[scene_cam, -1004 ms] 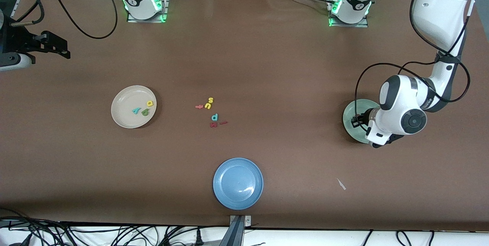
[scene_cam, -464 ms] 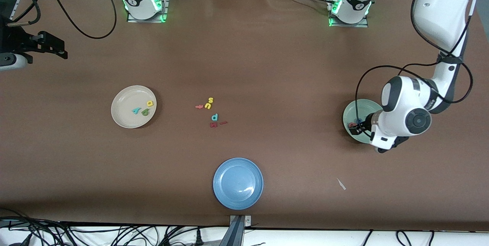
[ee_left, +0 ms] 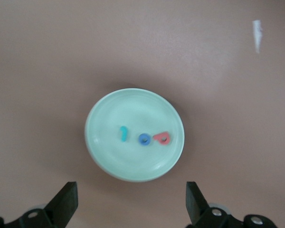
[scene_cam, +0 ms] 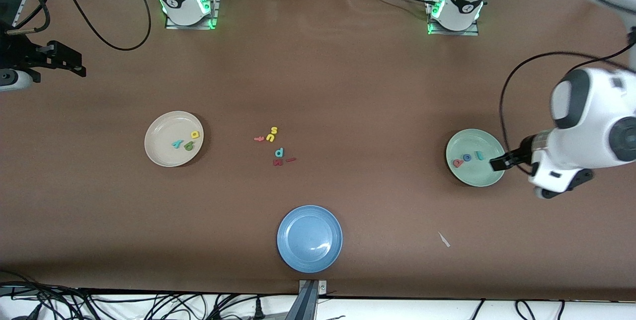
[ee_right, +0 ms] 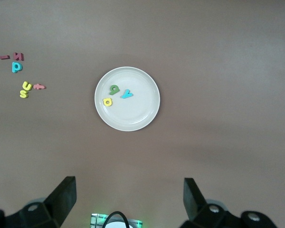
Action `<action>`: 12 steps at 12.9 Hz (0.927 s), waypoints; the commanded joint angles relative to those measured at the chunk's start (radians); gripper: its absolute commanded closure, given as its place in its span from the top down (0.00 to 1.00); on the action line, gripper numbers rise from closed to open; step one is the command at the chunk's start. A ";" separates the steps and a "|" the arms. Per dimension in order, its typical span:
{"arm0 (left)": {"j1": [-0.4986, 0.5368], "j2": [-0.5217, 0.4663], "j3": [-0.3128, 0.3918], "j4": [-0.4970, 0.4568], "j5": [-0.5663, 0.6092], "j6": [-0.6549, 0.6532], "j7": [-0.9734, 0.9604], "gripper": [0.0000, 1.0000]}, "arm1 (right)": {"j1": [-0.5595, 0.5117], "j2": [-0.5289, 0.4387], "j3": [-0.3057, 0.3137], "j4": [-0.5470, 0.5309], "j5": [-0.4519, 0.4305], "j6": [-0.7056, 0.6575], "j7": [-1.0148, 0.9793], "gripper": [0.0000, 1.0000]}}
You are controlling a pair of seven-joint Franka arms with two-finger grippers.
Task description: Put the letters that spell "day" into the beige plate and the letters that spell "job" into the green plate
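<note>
Green plate (scene_cam: 474,177) at frame right holds j, o, b; beige plate (scene_cam: 159,148) (left) holds d, a, y. Both grippers, left (ee_left: 131,205) and right (ee_right: 129,202), hang apart, empty.

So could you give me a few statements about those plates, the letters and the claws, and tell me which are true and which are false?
1. The green plate holds three letters. True.
2. The blue plate holds a yellow letter. False: it holds no letters.
3. The left claw grips the salmon-red letter. False: it is open, and that letter lies in the green plate.
4. The beige plate holds three letters. True.
5. The right claw is open. True.
</note>
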 commanded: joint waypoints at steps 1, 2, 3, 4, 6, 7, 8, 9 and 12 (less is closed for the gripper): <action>0.015 -0.054 -0.004 0.092 0.003 -0.116 0.177 1.00 | -0.007 0.003 0.003 0.018 -0.009 -0.004 0.008 1.00; 0.015 -0.093 -0.004 0.092 0.000 -0.118 0.213 1.00 | -0.007 0.003 0.003 0.018 -0.009 -0.004 0.008 1.00; 0.015 -0.129 -0.003 0.085 -0.026 -0.118 0.245 1.00 | -0.007 0.003 0.003 0.018 -0.009 -0.004 0.008 1.00; 0.015 -0.150 -0.003 0.083 -0.044 -0.118 0.271 1.00 | -0.007 0.003 0.001 0.018 -0.009 -0.004 0.010 1.00; 0.015 -0.181 -0.003 0.069 -0.047 -0.115 0.284 0.99 | -0.006 0.003 -0.003 0.018 -0.008 -0.004 0.010 1.00; 0.007 -0.192 -0.001 0.055 -0.047 -0.112 0.293 0.99 | -0.005 0.003 -0.003 0.018 -0.008 -0.004 0.010 1.00; -0.002 -0.197 0.003 0.049 -0.047 -0.109 0.299 0.99 | -0.005 0.003 -0.003 0.018 -0.008 -0.004 0.010 1.00; -0.014 -0.197 0.009 0.049 -0.047 -0.109 0.301 0.99 | -0.006 0.003 -0.003 0.018 -0.008 -0.004 0.010 1.00; -0.095 -0.204 0.095 0.034 -0.055 -0.109 0.339 0.99 | -0.005 0.003 -0.003 0.018 -0.008 -0.004 0.010 1.00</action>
